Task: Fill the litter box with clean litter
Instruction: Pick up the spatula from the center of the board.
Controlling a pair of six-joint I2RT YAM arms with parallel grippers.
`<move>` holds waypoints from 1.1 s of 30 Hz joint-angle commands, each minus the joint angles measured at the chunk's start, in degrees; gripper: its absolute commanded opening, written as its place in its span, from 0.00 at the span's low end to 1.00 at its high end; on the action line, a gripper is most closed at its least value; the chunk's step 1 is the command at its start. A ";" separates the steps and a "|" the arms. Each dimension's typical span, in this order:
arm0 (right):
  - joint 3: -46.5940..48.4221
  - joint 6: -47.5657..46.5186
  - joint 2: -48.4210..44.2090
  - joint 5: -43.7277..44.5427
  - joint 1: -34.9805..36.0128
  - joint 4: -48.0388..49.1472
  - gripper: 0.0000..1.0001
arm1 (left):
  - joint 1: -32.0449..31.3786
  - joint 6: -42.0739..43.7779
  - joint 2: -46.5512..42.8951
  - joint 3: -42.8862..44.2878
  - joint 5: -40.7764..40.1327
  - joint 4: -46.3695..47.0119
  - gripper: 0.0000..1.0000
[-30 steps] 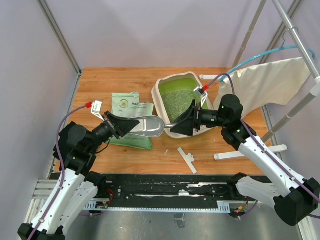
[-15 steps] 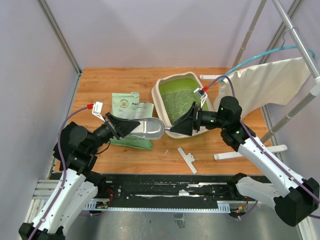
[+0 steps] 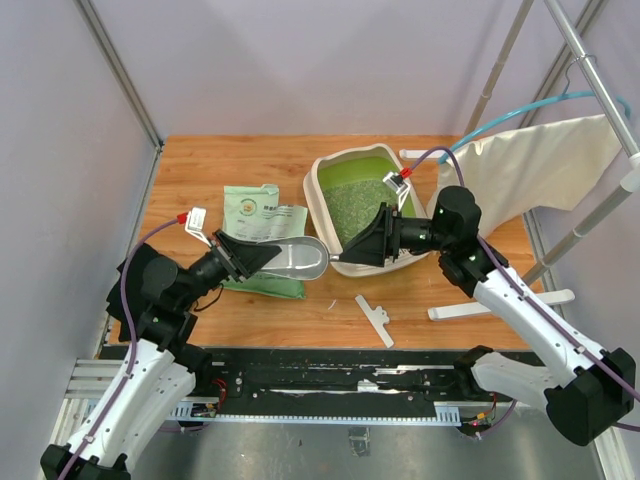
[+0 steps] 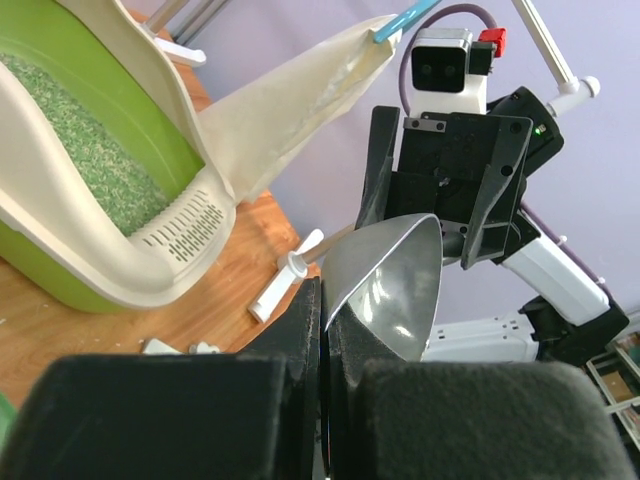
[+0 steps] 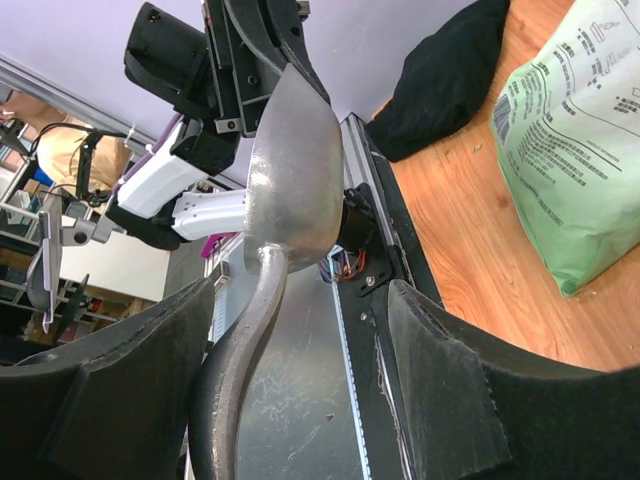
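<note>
My left fingers are pinching the scoop by its bowl while my spread right fingers are straddling its handle, just beside the litter box.

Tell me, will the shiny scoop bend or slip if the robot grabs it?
Probably stiff: the scoop looks like solid metal keeping its bowl shape. Its smooth, polished handle could slip. Empty and thin-walled, it is likely light.

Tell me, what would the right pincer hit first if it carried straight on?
The scoop: the right pincer, jaws open, straddles its handle. Beyond, probably the left pincer.
</note>
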 commanded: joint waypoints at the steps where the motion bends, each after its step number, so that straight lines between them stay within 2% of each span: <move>1: 2.65 0.92 0.55 -2.34 -0.38 1.17 0.69 | -0.31 -2.16 -0.38 0.66 0.97 5.80 0.01; 4: 2.88 1.24 0.23 -3.15 -0.33 0.99 0.72 | -0.35 -0.47 -0.11 1.74 -0.16 3.54 0.00; 6: 2.83 0.68 -0.70 -2.45 -0.31 -0.11 0.77 | -0.32 1.90 -0.71 3.06 -2.59 -0.07 0.01; 9: 3.14 -1.19 -2.09 -0.48 -0.31 -2.92 0.79 | -0.31 5.52 -1.71 5.25 -6.57 -5.11 0.00; 12: 3.60 -1.84 -2.23 -0.12 -0.38 -4.47 0.79 | -0.31 5.99 -2.09 5.53 -7.49 -4.64 0.00; 23: 5.54 -1.51 0.54 -1.16 1.87 -3.25 0.58 | -0.36 3.96 -1.39 4.45 -6.13 -1.03 0.01; 28: 4.75 1.43 1.39 0.14 2.85 0.95 0.50 | -0.31 3.69 -1.24 4.54 -5.88 -0.40 0.01; 31: 3.28 4.18 1.96 0.32 3.90 5.90 0.54 | -0.27 3.64 -1.72 4.33 -6.89 -0.51 0.01; 33: 3.21 3.31 1.97 1.15 4.24 5.19 0.56 | -0.30 3.80 -1.76 4.41 -7.26 -0.72 0.00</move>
